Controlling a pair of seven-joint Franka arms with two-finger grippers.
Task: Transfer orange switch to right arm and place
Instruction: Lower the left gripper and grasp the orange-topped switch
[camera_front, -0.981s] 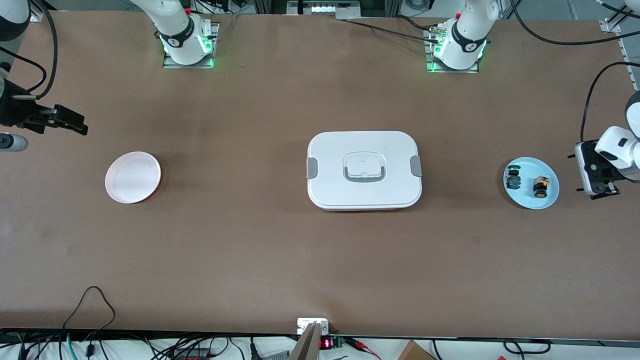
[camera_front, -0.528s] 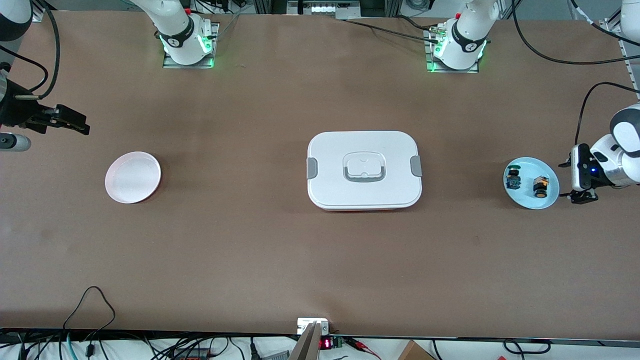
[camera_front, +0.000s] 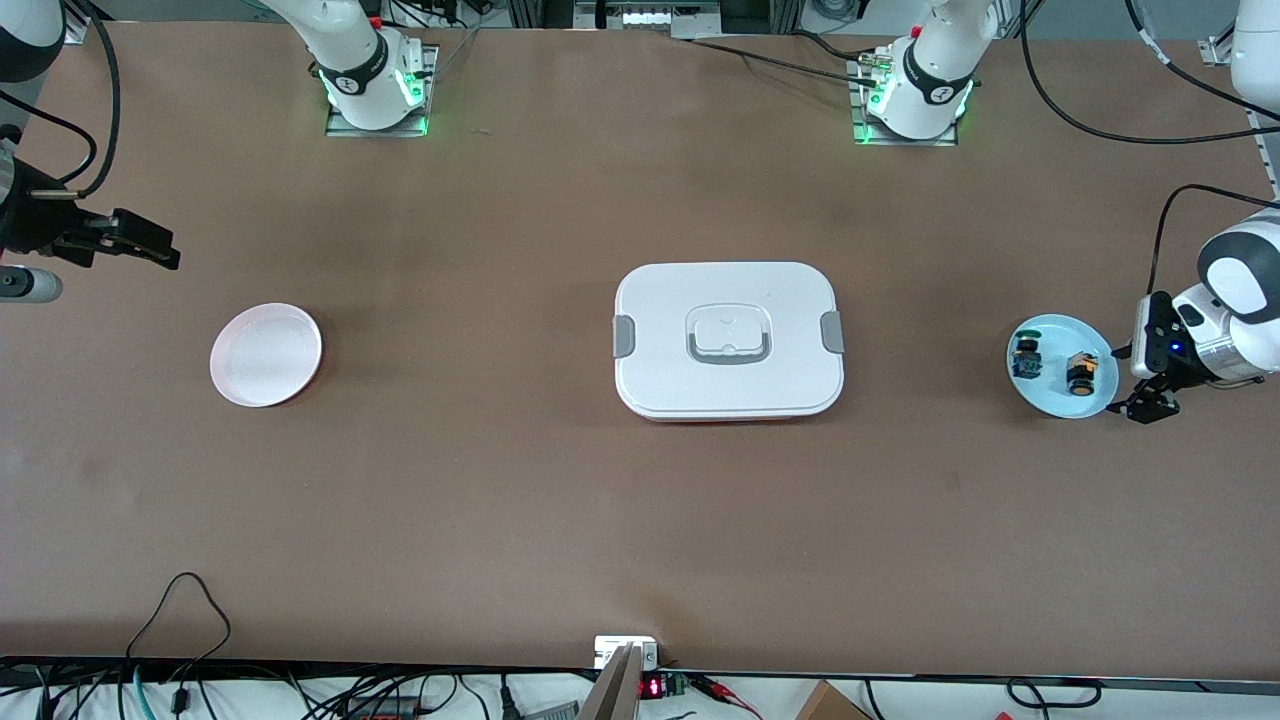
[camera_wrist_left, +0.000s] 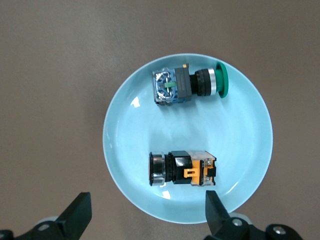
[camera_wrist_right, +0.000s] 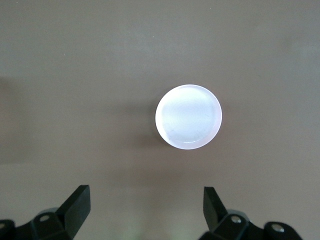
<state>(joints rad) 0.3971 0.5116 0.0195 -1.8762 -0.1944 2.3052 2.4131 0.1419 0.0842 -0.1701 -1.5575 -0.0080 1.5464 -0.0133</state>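
Note:
The orange switch (camera_front: 1080, 372) lies on its side on a light blue plate (camera_front: 1055, 390) at the left arm's end of the table. Its body is black with orange-yellow side bits. The left wrist view looks straight down on the orange switch (camera_wrist_left: 182, 169) and the plate (camera_wrist_left: 190, 127). My left gripper (camera_front: 1142, 408) hangs open just off the plate's rim. In its wrist view the left gripper (camera_wrist_left: 147, 210) holds nothing, and one of its fingertips (camera_wrist_left: 216, 209) overlaps the plate's edge beside the switch. My right gripper (camera_front: 160, 256) waits open and empty over the right arm's end of the table.
A switch with a green cap and blue body (camera_front: 1025, 357) shares the blue plate. A pale pink plate (camera_front: 266, 354) sits at the right arm's end, and the right wrist view shows that pink plate (camera_wrist_right: 188, 116) with nothing on it. A closed white lunch box (camera_front: 728, 340) stands mid-table.
The left arm has swung its gripper in toward the blue plate and turned it downward. The right arm has hardly moved. Both switches lie where they were.

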